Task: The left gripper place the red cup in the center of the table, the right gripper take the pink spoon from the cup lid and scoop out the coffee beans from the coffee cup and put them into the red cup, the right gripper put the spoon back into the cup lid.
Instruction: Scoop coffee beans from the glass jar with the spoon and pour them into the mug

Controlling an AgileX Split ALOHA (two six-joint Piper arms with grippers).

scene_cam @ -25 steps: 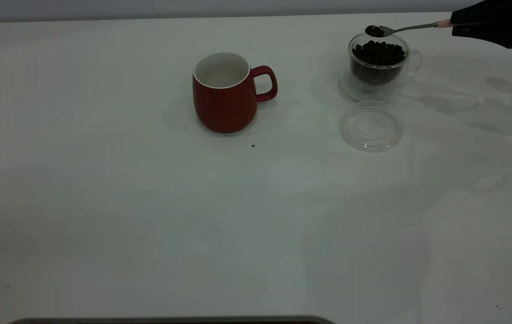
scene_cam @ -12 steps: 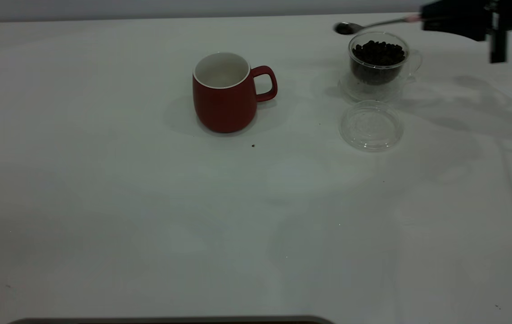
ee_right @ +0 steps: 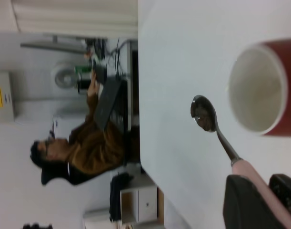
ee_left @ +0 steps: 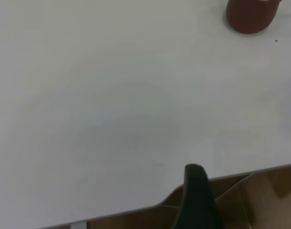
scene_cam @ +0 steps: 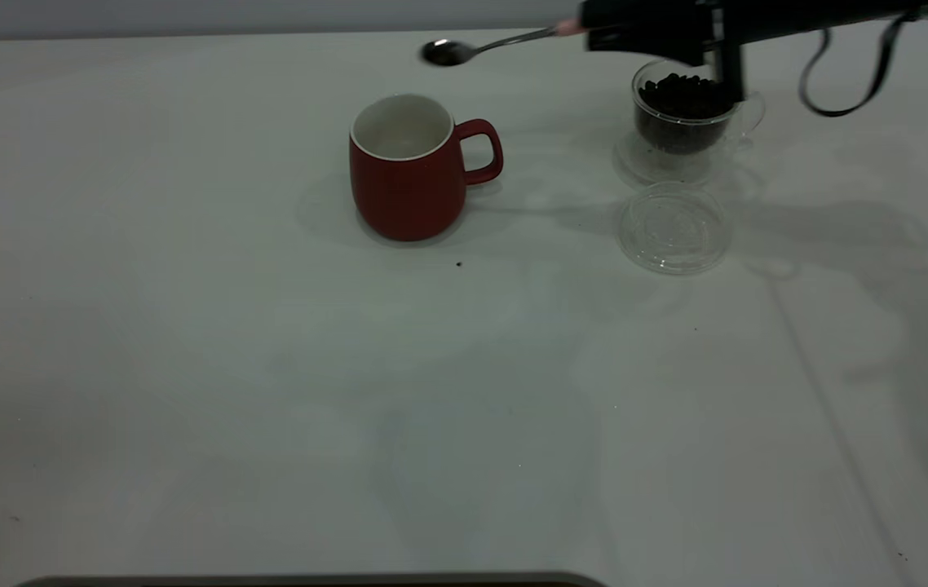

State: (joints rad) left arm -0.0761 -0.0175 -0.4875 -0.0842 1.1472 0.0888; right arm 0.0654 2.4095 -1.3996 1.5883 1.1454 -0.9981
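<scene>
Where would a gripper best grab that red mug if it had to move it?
Probably by the loop handle of the red cup, coming from the side where the coffee cup stands. The handle juts out that way, open and unobstructed, while the body is wide and rounded. The right gripper is busy holding the pink spoon.

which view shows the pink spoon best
The right wrist view: the pink spoon sits close up, bowl, neck and pink handle all visible, held in the right end effector beside the red cup. The exterior view shows it small and distant. The left wrist view does not show it.
</scene>
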